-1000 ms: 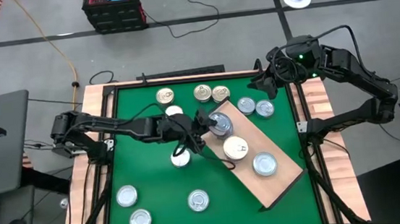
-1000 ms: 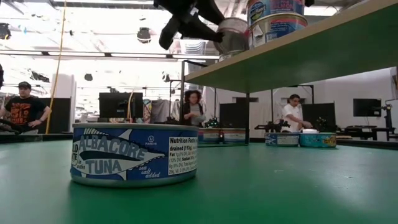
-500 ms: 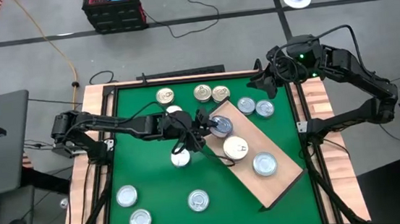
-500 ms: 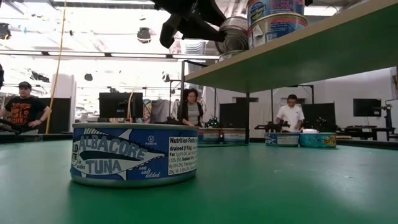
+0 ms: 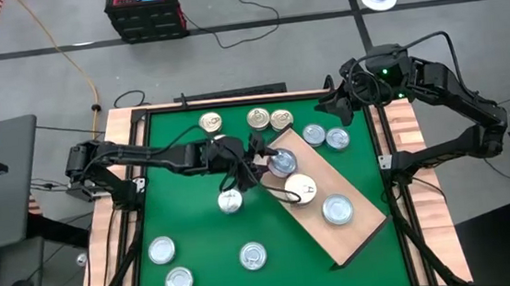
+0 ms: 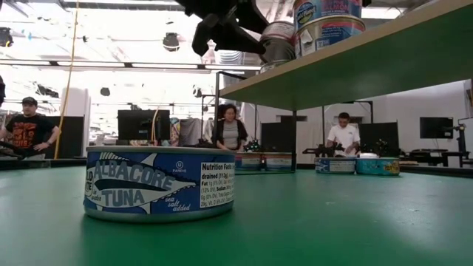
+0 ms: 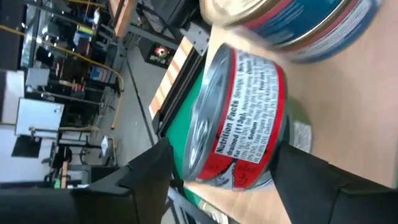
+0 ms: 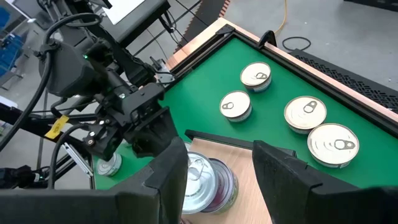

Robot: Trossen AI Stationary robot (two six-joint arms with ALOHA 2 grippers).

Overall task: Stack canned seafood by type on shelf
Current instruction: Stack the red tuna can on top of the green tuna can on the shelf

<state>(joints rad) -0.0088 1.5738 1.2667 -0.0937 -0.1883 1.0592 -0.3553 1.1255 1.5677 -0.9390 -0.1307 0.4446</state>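
The shelf (image 5: 367, 233) is a light-wood board lying slantwise over the green mat, and it shows raised in the low view (image 6: 384, 44). My left gripper (image 5: 262, 164) reaches in from the table's left to the shelf's far-left edge. Its open fingers stand on either side of a red-and-silver labelled can (image 7: 242, 124), which also shows in the high view (image 5: 282, 162). A gold-lidded blue can (image 7: 292, 25) stands just beyond. My right gripper (image 5: 333, 102) hangs open and empty above the table's far right corner, and also shows in its own wrist view (image 8: 217, 155). My left gripper comes level from the table's left. One finger (image 7: 317, 180) overlaps the can's wall near its base (image 7: 283, 155); I cannot tell whether it touches. A strip of mat and wood shows between the other finger (image 7: 152, 171) and the lid rim. The can stands on another can on the shelf.
More cans (image 5: 337, 138) stand on the shelf (image 5: 301, 188) (image 5: 338, 210) (image 5: 314, 135). Three cans line the mat's far edge (image 5: 257, 118). Loose cans lie on the mat (image 5: 230, 201) (image 5: 162, 250) (image 5: 253, 255) (image 5: 179, 281). An albacore tuna can (image 6: 159, 183) shows close in the low view. People are in the room behind.
My left gripper has turned a little beside the can. The can has stayed at the shelf's edge. The white can on the mat beneath the arm shows more fully now.
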